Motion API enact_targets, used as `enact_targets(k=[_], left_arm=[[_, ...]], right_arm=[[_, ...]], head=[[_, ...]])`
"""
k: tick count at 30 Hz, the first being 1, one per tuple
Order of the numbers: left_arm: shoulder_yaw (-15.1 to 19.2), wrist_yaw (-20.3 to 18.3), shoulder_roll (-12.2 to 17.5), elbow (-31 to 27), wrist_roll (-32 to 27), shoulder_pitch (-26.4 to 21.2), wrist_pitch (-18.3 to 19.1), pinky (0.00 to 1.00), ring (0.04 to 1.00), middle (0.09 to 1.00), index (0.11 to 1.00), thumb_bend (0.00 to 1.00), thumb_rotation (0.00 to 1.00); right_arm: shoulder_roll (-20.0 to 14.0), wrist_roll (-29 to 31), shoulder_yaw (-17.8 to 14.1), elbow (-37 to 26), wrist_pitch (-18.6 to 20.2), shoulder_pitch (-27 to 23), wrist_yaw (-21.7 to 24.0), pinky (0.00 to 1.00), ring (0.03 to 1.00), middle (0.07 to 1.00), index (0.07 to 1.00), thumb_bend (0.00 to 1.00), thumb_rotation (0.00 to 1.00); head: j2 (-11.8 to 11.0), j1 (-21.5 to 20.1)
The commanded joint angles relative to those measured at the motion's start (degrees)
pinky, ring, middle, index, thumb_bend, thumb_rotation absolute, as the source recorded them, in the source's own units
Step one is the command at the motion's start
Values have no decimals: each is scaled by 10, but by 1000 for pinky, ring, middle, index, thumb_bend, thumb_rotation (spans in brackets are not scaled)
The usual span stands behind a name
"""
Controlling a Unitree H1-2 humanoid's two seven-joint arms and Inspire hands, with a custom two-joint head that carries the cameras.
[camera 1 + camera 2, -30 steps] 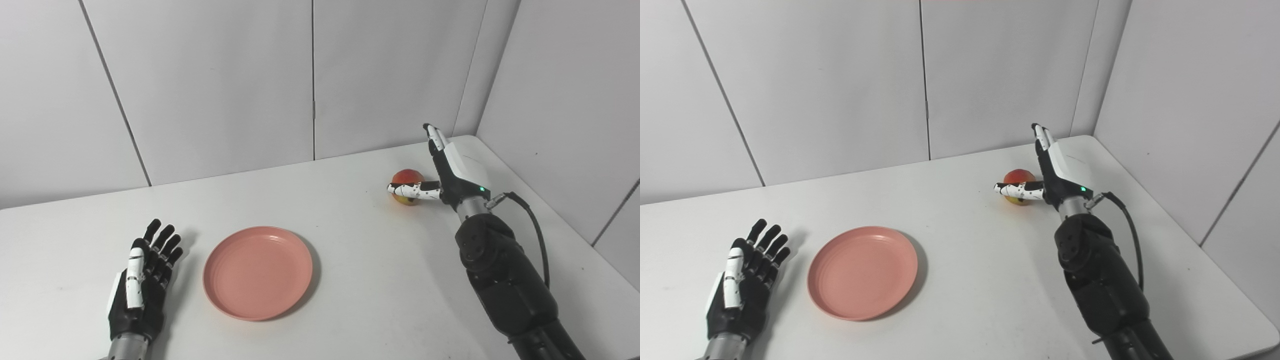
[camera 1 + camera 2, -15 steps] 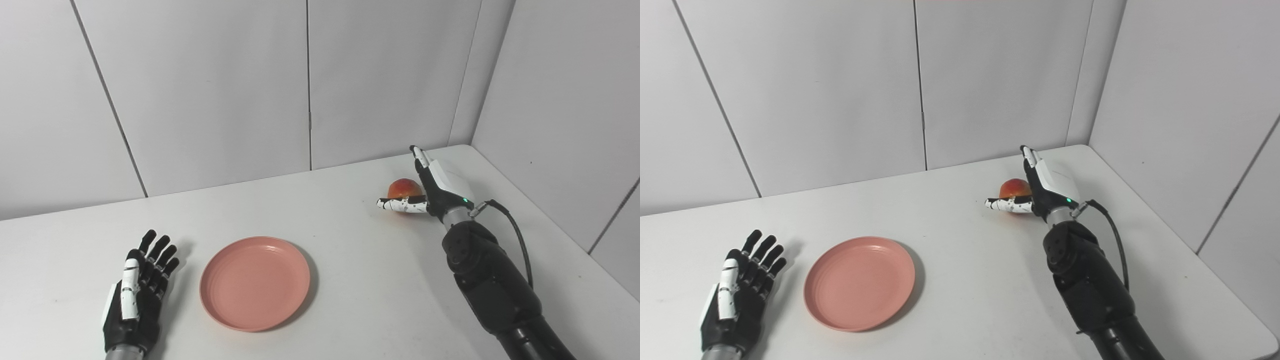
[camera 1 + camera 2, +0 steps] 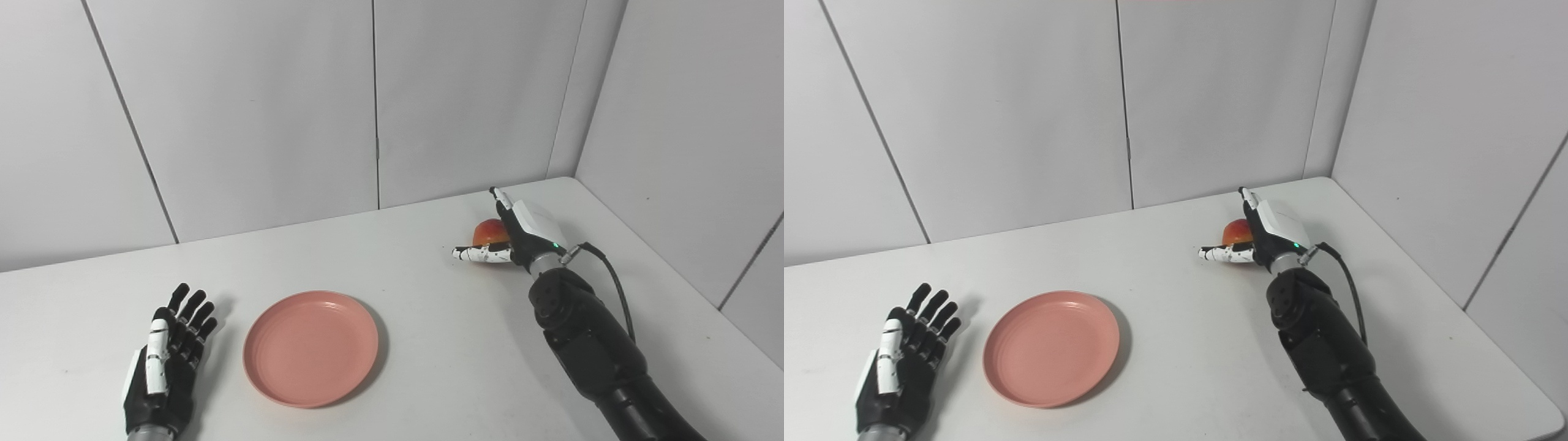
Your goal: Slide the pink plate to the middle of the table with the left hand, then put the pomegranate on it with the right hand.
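The pink plate point(image 3: 311, 346) lies flat on the white table point(image 3: 429, 343), left of its middle. The red-yellow pomegranate point(image 3: 488, 232) sits at the far right of the table. My right hand point(image 3: 520, 236) is open right beside it, palm against its right side, thumb stretched across its front; the fingers are not closed around it. It also shows in the right eye view point(image 3: 1268, 236). My left hand point(image 3: 164, 361) lies open and empty on the table, just left of the plate and apart from it.
White wall panels point(image 3: 373, 104) close the table at the back and on the right. A black cable point(image 3: 615, 285) runs from my right wrist along the forearm. The table's right edge point(image 3: 1507, 355) runs close to my right arm.
The camera has tilted, so the whole picture has shifted. My right hand has come closer to the pomegranate, its palm now against the fruit. The left hand and the plate have stayed put.
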Motion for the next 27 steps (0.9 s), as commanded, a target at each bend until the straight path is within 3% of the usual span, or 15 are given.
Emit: enact_targets(k=[1,17,27], left_arm=[[0,5,5,13,1,12,27,929,922,923,922,348,1000],[-1,1,8,10,-1,12,25,928,917,917,914,358,1000],[-1,1,9,11,-3,11,27,935,921,921,918,360,1000]], right_arm=[[-7,-2,-3,-4,15,-39,-12,802,917,958,966,1000,528],[-11,10,-1,41,45,-68,-15,778,889,947,941,1000,446],[-19,27,1,63,38,-77,-22,780,894,942,926,1000,415]], head=[[1,1],[11,1],[13,1]])
